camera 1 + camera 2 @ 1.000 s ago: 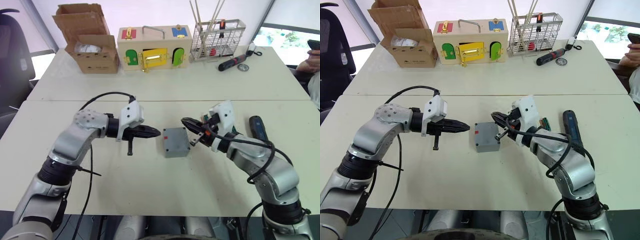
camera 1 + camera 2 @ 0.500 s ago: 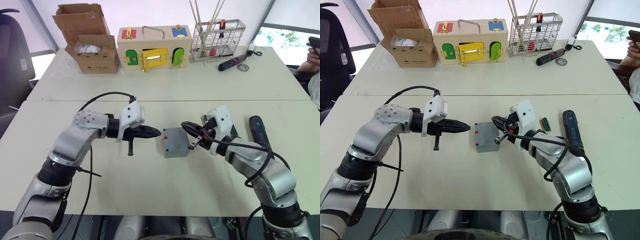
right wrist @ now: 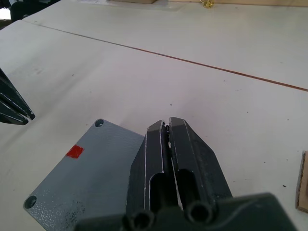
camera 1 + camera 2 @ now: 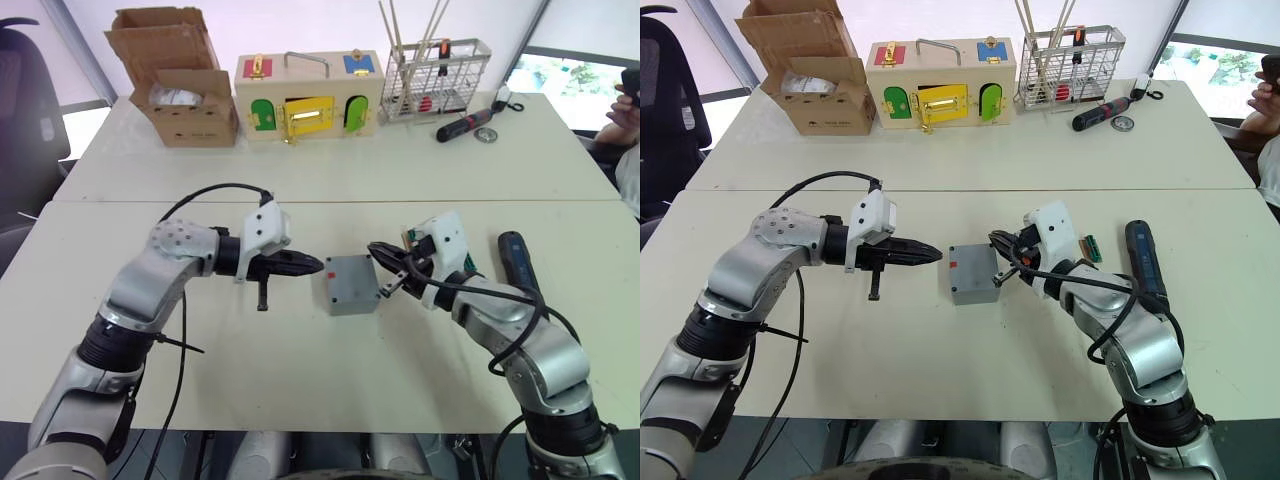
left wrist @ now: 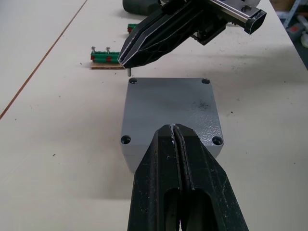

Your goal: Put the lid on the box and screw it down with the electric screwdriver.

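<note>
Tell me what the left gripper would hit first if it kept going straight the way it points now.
Most likely the box. The left gripper, fingers shut, points across the table at its near side, with the lid already seated on top. The right gripper waits beyond, at the far corner. Height is hard to judge; it might skim the lid.

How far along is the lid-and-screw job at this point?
Done: the lid sits on the box. In hand: the right gripper, shut, holds what looks like a small screw at a corner hole; the left gripper hovers shut beside the box. Left: driving screws; the electric screwdriver lies on the table.
</note>
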You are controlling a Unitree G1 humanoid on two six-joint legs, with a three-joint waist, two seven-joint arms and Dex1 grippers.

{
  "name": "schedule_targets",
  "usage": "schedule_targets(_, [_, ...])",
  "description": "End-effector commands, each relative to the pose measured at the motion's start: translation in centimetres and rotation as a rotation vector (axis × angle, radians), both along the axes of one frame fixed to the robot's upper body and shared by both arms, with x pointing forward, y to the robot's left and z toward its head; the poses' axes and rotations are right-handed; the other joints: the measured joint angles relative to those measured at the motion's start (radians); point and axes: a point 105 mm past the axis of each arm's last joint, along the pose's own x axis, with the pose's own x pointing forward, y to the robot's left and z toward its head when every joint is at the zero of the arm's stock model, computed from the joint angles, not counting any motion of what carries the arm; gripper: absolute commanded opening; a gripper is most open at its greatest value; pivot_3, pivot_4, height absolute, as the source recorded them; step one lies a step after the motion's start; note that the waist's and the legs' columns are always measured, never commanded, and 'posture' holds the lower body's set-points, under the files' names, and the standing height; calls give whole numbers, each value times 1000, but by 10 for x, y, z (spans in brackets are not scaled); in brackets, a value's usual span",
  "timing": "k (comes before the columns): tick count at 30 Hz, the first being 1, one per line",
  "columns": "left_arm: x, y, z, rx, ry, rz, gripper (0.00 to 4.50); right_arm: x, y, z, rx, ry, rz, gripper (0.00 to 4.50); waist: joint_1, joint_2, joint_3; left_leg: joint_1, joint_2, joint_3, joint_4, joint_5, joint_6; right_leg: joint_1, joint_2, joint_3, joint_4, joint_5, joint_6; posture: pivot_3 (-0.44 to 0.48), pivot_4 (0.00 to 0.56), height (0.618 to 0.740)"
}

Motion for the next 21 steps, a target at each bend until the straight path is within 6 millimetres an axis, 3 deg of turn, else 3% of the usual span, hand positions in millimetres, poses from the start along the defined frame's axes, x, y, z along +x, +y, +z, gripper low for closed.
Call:
schedule_targets(1, [-2,-2,11,-6,-46,-13,0,-1,2,4,10,-27,9,20,0,0,0,0,0,0,0,0,0,0,0,0,0,0,0,0,150,740])
schedule_targets(21, [-1,-5,12,-13,-50,-16,0,-1,4,-2,8,-5,21,20,0,0,0,0,0,0,0,0,0,0,0,0,0,0,0,0,150,740])
